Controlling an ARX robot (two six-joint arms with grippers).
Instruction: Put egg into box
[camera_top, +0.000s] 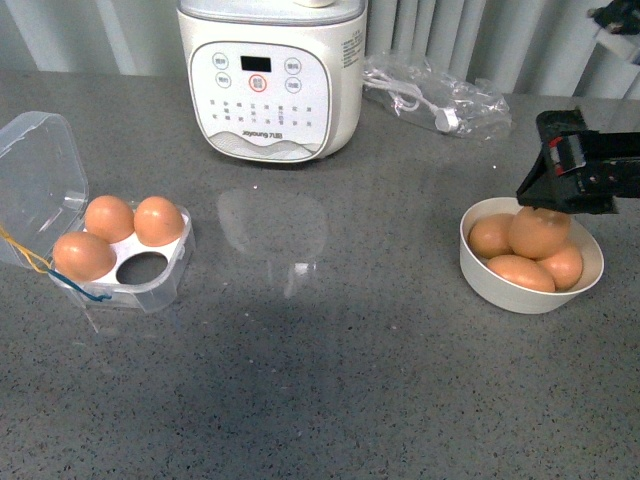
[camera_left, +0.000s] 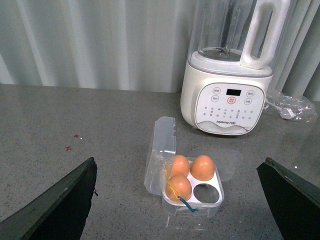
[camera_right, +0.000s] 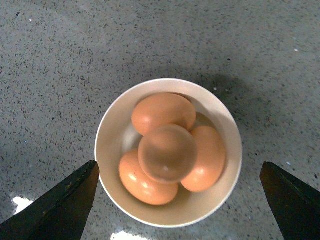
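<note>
The box stands open at the left of the grey table, lid tipped back. It holds three orange-brown eggs, and its near right slot is empty. A white bowl at the right holds several eggs, with the egg on top. My right gripper hangs open just above the bowl; in the right wrist view the gripper straddles the bowl and the top egg. My left gripper is open and empty, back from the box; it is out of the front view.
A white Joyoung blender base stands at the back centre, also in the left wrist view. A clear plastic bag with a cable lies behind the bowl. Bare grey tabletop separates box and bowl.
</note>
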